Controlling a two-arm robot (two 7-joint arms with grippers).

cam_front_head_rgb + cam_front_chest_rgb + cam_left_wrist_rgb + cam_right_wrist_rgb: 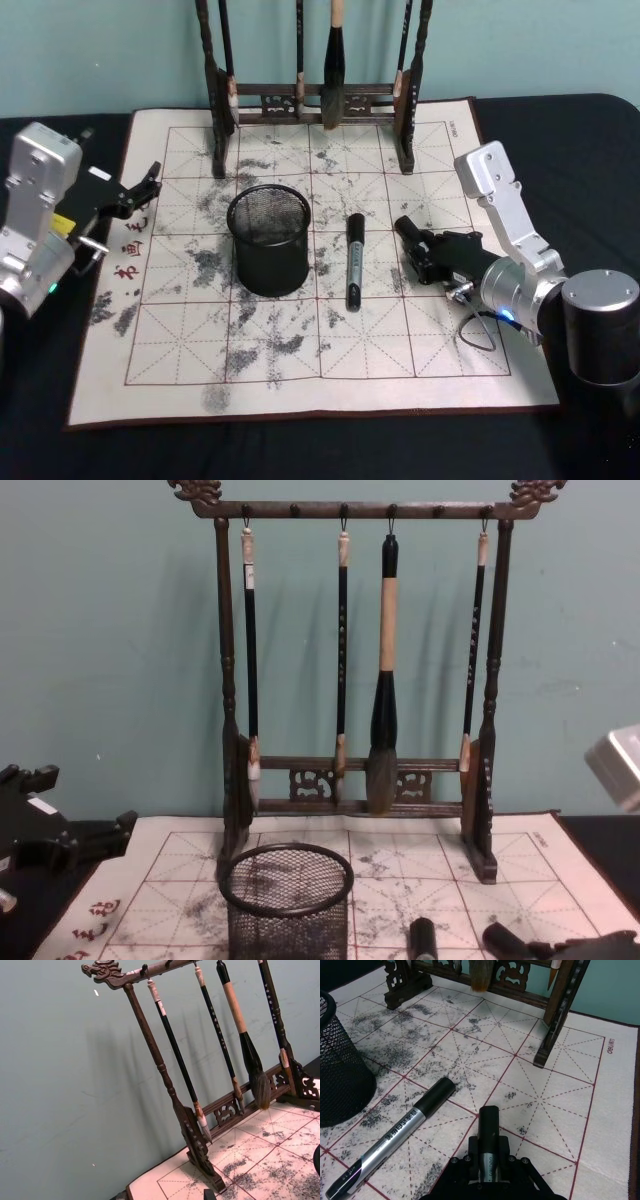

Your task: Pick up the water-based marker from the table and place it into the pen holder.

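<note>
Reaching in low over the right side of the grid-lined calligraphy mat (330, 350), the right claw (430, 255) is clenched around the silver barrel of a gripped marker (489, 1130). The marker's black cap sticks out past the fingertips and points toward the wooden brush rack (227, 680) at the back. A second, loose marker (354, 262) lies flat on the mat between this claw and the black wire-mesh pen holder (268, 240). It is near the holder but not touching it. The holder stands upright near the middle of the mat. The left claw (148, 185) sits at the mat's left edge beside the red characters, released and grasping nothing. The mat lies on a dark counter (560, 130).
</note>
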